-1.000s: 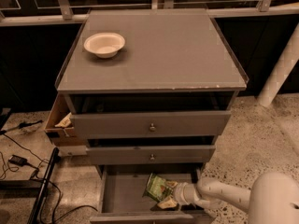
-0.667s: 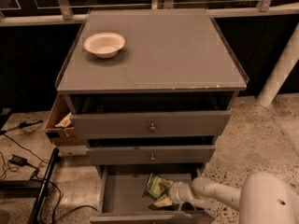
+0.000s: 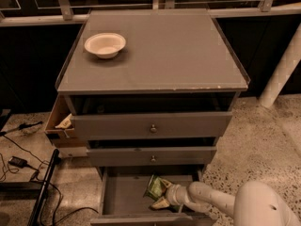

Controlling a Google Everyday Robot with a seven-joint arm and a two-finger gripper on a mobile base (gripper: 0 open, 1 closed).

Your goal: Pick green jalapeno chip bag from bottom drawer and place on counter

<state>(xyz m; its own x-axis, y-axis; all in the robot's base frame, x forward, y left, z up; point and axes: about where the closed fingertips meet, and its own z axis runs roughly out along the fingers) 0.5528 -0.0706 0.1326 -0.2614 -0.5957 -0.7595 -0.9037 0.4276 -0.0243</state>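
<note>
The green jalapeno chip bag (image 3: 155, 188) lies on the flat grey floor of the open bottom drawer (image 3: 123, 197), right of centre. My gripper (image 3: 165, 196) reaches in from the right on a white arm and sits right at the bag. The counter (image 3: 174, 51) is the wide grey top of the cabinet, chipped at its front edge.
A white bowl (image 3: 105, 44) stands at the counter's back left. Two knobbed drawers (image 3: 153, 126) above the bottom one are pulled partly out. A cardboard box (image 3: 60, 124) sits at the cabinet's left side. Cables and a black bar (image 3: 42, 187) lie on the floor at left.
My arm has slid a little further left into the drawer, so the gripper is closer over the bag. The bag has not visibly moved.
</note>
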